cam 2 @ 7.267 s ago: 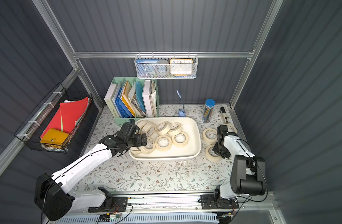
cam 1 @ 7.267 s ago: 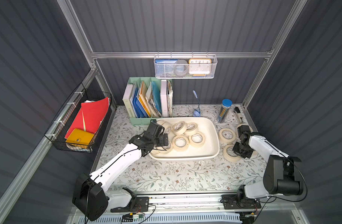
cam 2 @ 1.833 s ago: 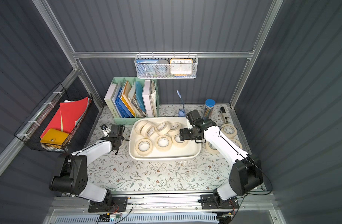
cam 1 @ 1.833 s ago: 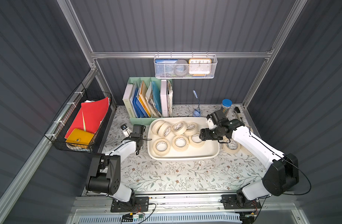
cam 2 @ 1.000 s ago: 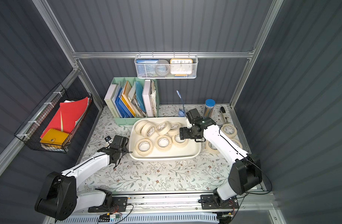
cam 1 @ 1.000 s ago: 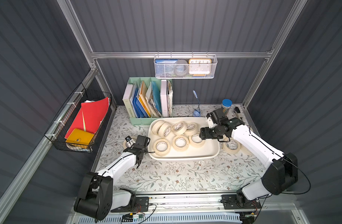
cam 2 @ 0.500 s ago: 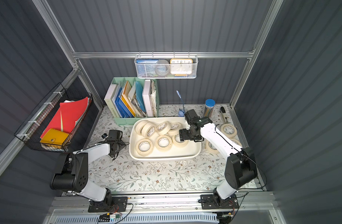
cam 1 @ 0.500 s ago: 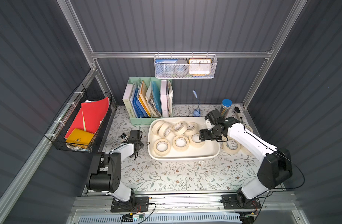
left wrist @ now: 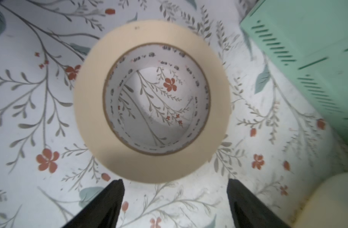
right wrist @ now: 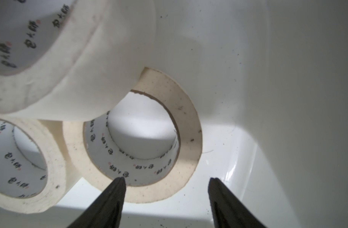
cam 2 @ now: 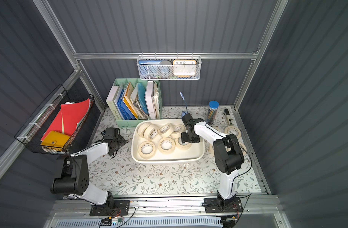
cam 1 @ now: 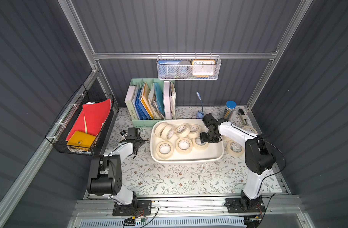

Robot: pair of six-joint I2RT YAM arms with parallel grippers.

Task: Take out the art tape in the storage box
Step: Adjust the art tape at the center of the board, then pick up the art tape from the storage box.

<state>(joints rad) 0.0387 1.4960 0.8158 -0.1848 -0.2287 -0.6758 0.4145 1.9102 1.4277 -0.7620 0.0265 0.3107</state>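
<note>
"Top views first: what differs from half a second back?"
"Little. The left end effector still hangs over the floral counter, left of the off-white plastic storage box. Seven seconds back it was reaching inside. The right end effector stays down in the box."
"And the cream art tape rolls?"
"Seven are in the box. Four at the back lean on edge with cores facing forward and up, and three in front lie flat with cores upright. The box's long side runs left to right. More rolls lie flat on the counter to its right."
"Left wrist?"
"One released roll lies flat on the counter, core axis straight up, near the mint-green file organiser. The fingers are spread wide, short of it, holding nothing."
"Right wrist?"
"The jaws stand apart astride a flat roll. One fingertip is at the core's edge and the other is clear outside the rim. Nothing is gripped."
</note>
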